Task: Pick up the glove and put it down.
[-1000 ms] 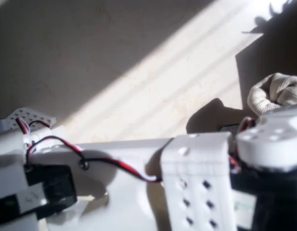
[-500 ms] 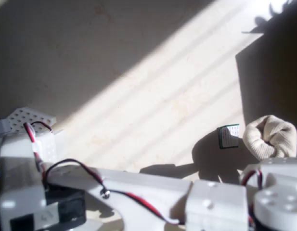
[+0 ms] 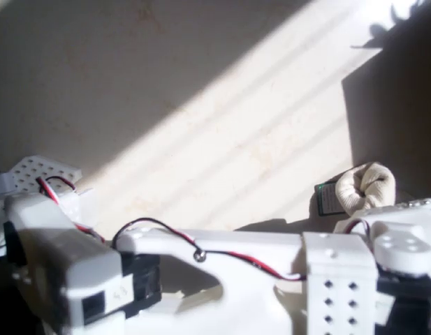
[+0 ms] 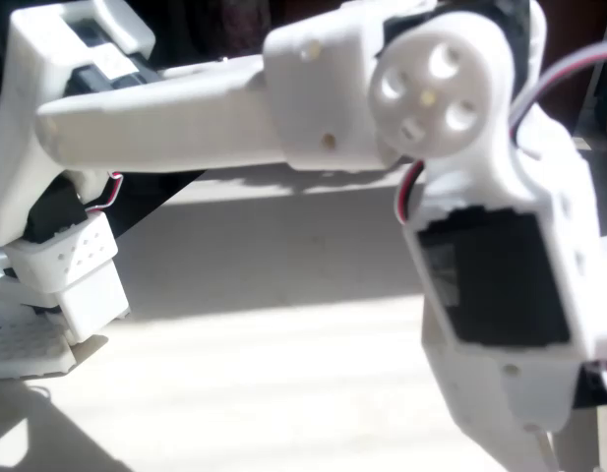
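One white arm (image 3: 222, 262) stretched low across table (image 3: 201, 105), glove (image 3: 365, 187) bunched beside wrist, tool's grip indiscernible

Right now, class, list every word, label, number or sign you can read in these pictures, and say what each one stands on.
None can be read.
Small green-edged card beside the glove: any print is too small and blurred.
Pale label on the arm's black motor: faint marks, unreadable.
Black motor in the fixed view: no legible text.

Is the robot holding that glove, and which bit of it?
It cannot be told. In the overhead view the bunched glove sits just above the arm's white wrist, beside a small green-edged card, and the fingers are hidden.
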